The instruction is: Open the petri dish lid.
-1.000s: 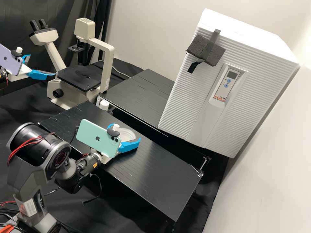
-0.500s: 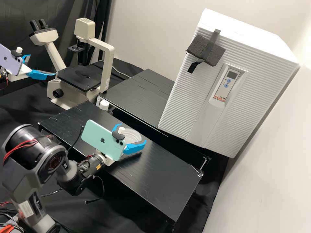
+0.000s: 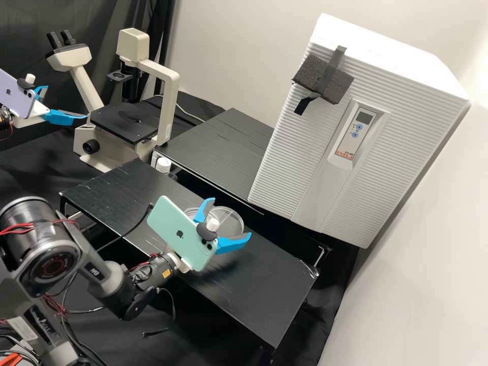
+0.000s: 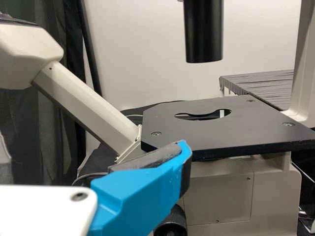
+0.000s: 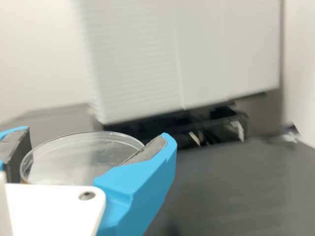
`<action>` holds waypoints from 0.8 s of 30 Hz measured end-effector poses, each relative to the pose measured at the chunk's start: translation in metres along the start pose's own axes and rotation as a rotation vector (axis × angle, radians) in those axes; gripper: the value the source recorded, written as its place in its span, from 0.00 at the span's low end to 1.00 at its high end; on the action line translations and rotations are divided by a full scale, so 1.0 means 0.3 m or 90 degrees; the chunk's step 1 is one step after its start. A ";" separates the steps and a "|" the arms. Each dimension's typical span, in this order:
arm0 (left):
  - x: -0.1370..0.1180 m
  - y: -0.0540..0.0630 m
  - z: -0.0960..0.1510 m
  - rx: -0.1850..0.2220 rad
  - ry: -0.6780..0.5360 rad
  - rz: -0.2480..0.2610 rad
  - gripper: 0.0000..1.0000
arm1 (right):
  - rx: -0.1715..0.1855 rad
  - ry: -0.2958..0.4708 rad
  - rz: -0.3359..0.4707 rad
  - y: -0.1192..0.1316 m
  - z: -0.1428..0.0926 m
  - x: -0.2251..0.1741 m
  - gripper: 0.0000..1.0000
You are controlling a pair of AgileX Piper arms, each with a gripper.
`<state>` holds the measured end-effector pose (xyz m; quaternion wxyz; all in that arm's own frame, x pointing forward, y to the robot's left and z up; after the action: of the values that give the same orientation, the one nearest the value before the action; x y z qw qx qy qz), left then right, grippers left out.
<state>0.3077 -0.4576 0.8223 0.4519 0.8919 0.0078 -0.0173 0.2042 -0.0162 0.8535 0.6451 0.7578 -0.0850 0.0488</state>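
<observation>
In the high view my right gripper (image 3: pixel 231 217), under a green phone, is shut on the clear round petri dish lid (image 3: pixel 231 218), held above the bench. Another clear round edge, apparently the dish base (image 3: pixel 190 210), shows behind its far finger, to the left of the lid. In the right wrist view both dark pads of the right gripper (image 5: pixel 94 140) press against opposite sides of the lid (image 5: pixel 74 160). My left gripper (image 3: pixel 65 102) stands open beside the microscope in the high view; one blue finger of the left gripper (image 4: pixel 142 189) shows in its wrist view.
The microscope (image 3: pixel 124 122) stands at the back left, a white-capped bottle (image 3: pixel 163 165) near the bench's far edge. A large white incubator (image 3: pixel 356 127) rises behind and to the right, past the rear black platform (image 3: pixel 218 147). Cables hang around the right arm.
My right gripper has moved right and slightly toward the camera, carrying the lid sideways from the edge that now shows behind it. The left gripper has stayed still.
</observation>
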 end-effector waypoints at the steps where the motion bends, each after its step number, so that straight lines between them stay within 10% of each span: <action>1: 0.000 0.000 0.000 0.000 0.000 0.000 1.00 | 0.000 -0.010 0.005 0.006 0.013 0.007 0.00; 18: 0.000 0.000 0.000 0.000 0.000 0.000 1.00 | 0.002 -0.083 0.069 0.058 0.089 0.042 0.00; 19: 0.000 0.000 0.000 0.000 0.000 0.000 1.00 | -0.004 -0.081 0.064 0.054 0.086 0.043 1.00; 24: 0.000 0.000 0.000 0.000 0.000 0.000 1.00 | -0.022 -0.083 0.055 0.043 0.087 0.046 1.00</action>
<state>0.3077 -0.4576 0.8223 0.4519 0.8919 0.0078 -0.0173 0.2144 -0.0449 0.8644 0.6486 0.7436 -0.1601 0.0257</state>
